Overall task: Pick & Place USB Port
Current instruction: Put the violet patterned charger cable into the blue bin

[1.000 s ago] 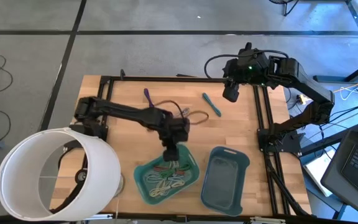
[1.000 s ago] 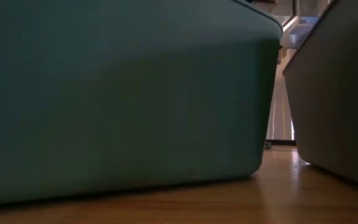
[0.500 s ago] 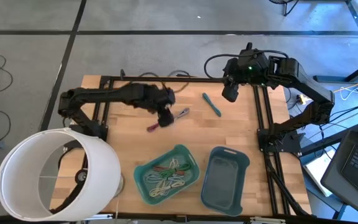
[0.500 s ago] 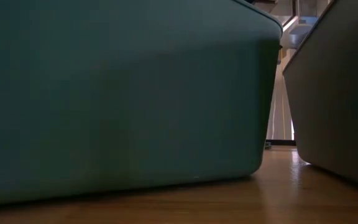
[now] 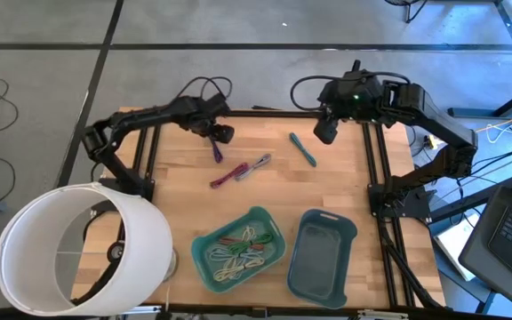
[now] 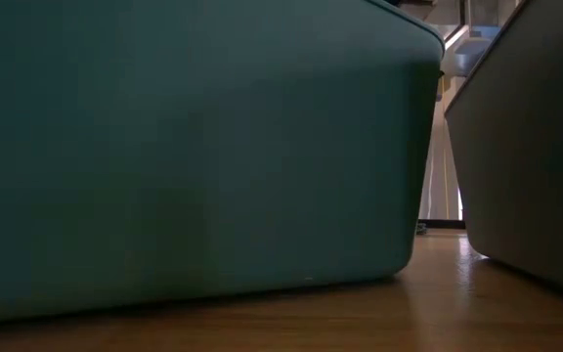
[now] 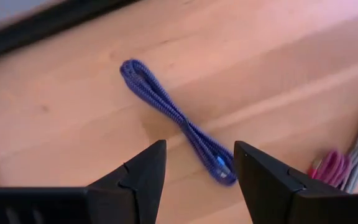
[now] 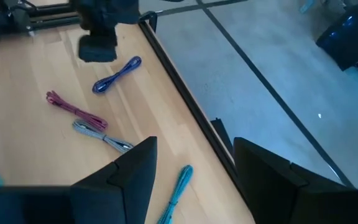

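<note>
High view, left gripper: the left gripper (image 5: 221,133) hangs over the far-left part of the wooden table (image 5: 345,191), just above the blue cable (image 5: 216,149); I judge it is lined up to collect that one.
High view, task things: 4 loose cables lie on the boards: the blue one, a red cable (image 5: 227,176) touching a grey cable (image 5: 253,165) mid-table, and a teal cable (image 5: 303,148) farther right.
High view, bins: the green bin (image 5: 204,252) at the near edge already holds several coiled cables, so it looks like the drop spot; the blue bin (image 5: 324,263) beside it shows nothing inside.
High view, right gripper: the right gripper (image 5: 326,131) waits over the far edge, near the teal cable.
High view, surroundings: a white lampshade (image 5: 78,249) covers the near-left corner, clear of the path to the bins.
Low view: only the 2 bin walls fill the frame; no cable or arm shows.
Left wrist view: fingers spread apart and empty, the blue cable running between and beyond them, the red cable's end off to one side.
Right wrist view: fingers parted, holding nothing; the teal cable lies between them, with the other 3 cables and the left gripper farther off.
</note>
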